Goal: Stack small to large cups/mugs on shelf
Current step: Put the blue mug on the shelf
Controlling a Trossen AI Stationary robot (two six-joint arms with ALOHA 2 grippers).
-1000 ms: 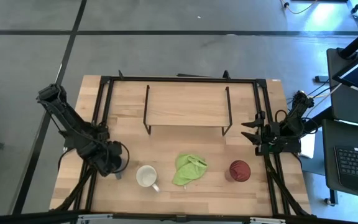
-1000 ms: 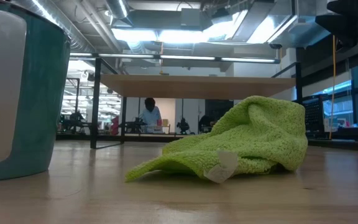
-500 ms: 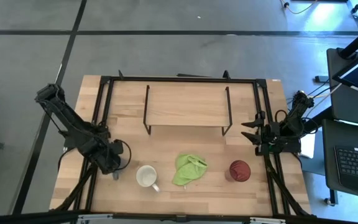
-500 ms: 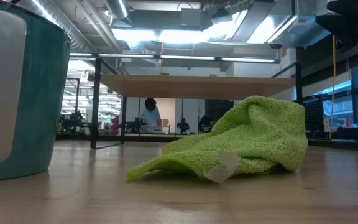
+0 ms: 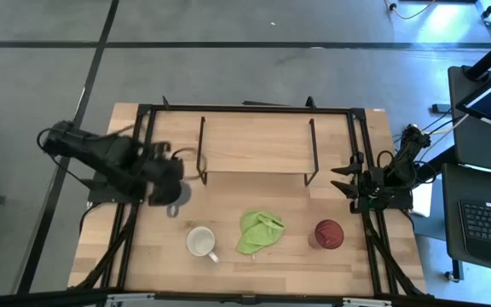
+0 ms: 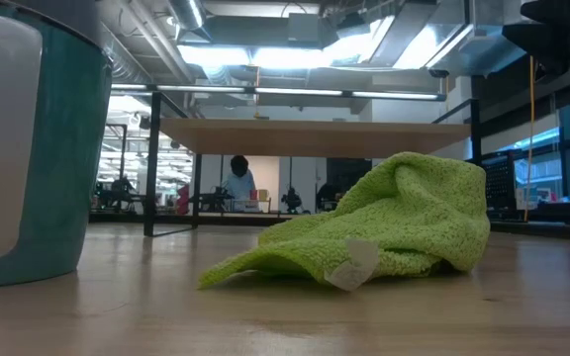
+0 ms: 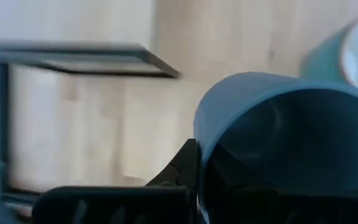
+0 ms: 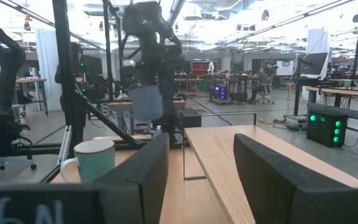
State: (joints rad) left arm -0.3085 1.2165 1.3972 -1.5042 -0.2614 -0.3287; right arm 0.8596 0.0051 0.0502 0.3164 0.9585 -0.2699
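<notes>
**Left arm holds blue-grey mug off the table, near shelf's left end**

High view: left gripper point(image 5: 170, 183) sits just off the left legs of the shelf point(image 5: 256, 142), fingers clamped on the small blue-grey mug point(image 5: 179, 196). Teal mug point(image 5: 200, 242) stands on the tabletop point(image 5: 228, 200) near the front edge, lime-green cloth point(image 5: 258, 232) just to its right, dark red cup point(image 5: 328, 234) further right. Shelf board is bare. Right gripper point(image 5: 345, 186) parked at the table's right edge, fingers spread apart.

Low view: teal mug fills the left edge, cloth in the centre, shelf board behind. A person is seated far back in the room.

Left wrist view: blue-grey mug's rim and inside fill the frame, held in the jaws; teal mug at the corner.

Right wrist view: own fingers wide apart; teal mug on the table, blue-grey mug hanging in the other arm above the surface.
</notes>
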